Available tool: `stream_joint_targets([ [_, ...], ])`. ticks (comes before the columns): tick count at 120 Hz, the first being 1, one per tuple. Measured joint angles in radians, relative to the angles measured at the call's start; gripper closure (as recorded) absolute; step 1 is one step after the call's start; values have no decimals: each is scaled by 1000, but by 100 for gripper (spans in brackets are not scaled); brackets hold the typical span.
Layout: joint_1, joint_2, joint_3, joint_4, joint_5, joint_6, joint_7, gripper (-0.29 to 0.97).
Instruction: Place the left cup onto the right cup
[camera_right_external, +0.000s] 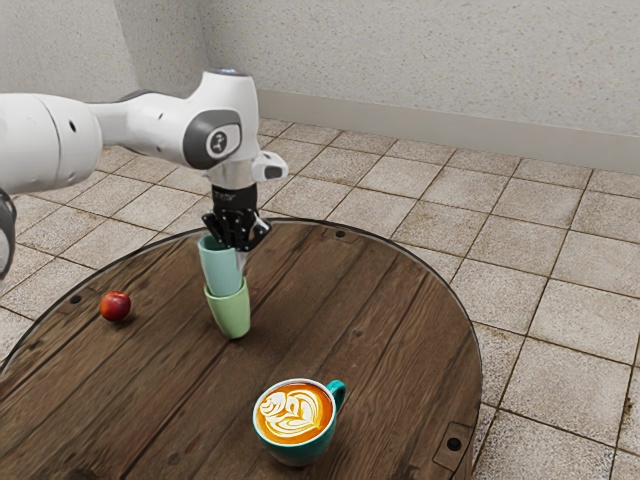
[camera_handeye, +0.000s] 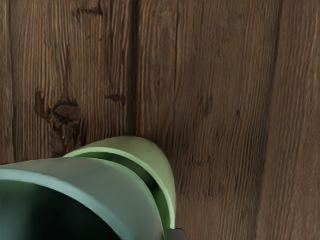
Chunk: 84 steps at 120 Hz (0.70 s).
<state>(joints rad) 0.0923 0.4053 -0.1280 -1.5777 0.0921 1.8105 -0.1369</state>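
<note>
A full coffee mug (camera_right_external: 297, 425) sits nearest on the wooden table (camera_right_external: 400, 340). Behind it, the gripper (camera_right_external: 236, 238) pinches the rim of the teal cup (camera_right_external: 222, 268), which is nested in the green cup (camera_right_external: 230, 312). From the wrist, the teal cup (camera_handeye: 75, 200) sits inside the green cup (camera_handeye: 152, 160).

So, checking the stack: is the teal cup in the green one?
In. The teal cup stands nested in the green cup, lower part hidden.
</note>
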Motion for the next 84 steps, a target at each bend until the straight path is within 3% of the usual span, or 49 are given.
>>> stream_joint_targets([
  [5,0,5,0,2,-1,-1,-1,74],
  [22,-2,-5,-4,3,-13,-23,-8,43],
  [39,-27,-134,2,-4,-18,-65,-18,22],
  [61,-192,-269,123,-14,-20,-140,-23,9],
  [84,-255,-305,175,-14,-18,-189,-12,4],
])
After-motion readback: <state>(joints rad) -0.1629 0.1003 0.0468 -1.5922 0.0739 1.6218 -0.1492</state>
